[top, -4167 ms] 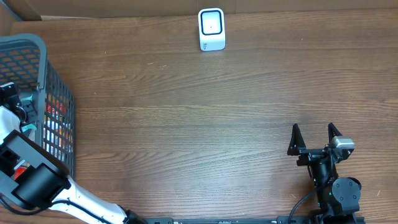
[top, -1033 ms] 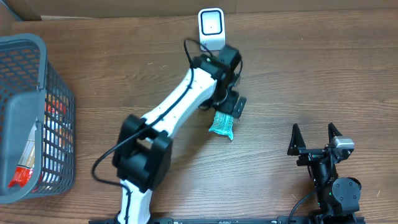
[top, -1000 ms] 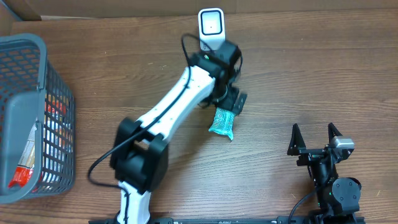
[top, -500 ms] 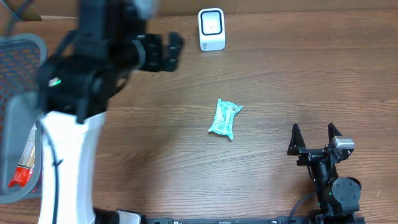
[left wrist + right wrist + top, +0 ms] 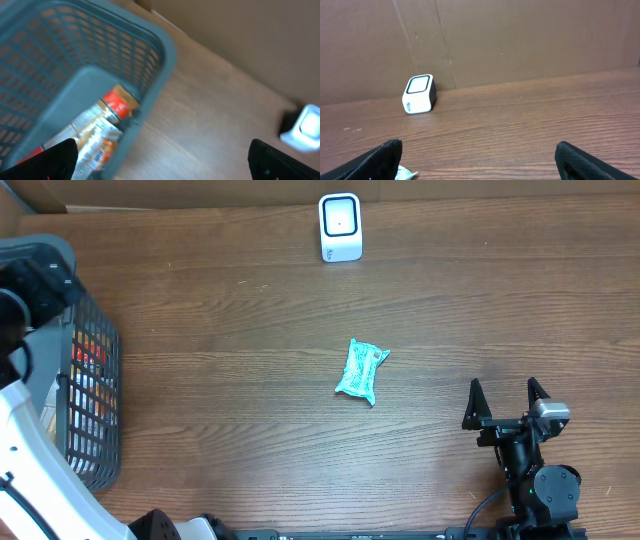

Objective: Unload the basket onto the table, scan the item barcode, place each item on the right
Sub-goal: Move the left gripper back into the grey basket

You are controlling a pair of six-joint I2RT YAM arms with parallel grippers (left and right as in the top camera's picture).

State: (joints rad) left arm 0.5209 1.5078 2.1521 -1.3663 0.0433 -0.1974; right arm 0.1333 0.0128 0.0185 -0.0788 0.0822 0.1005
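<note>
Lying flat on the wooden table [image 5: 250, 330], the teal packet [image 5: 361, 371] sits near the middle in the overhead view, well apart from the white scanner [image 5: 340, 226] at the far edge. The right gripper [image 5: 505, 402] sits near right, fingers spread, empty. The left arm [image 5: 15, 430] reaches over the grey basket [image 5: 100, 410].

From the left wrist, the left gripper [image 5: 162, 160] hangs wide open above the basket's rim, holding nothing; a red-orange pouch [image 5: 107, 127] lies inside.

From the right wrist, the scanner stands ahead left, with the packet's corner at the bottom edge.
</note>
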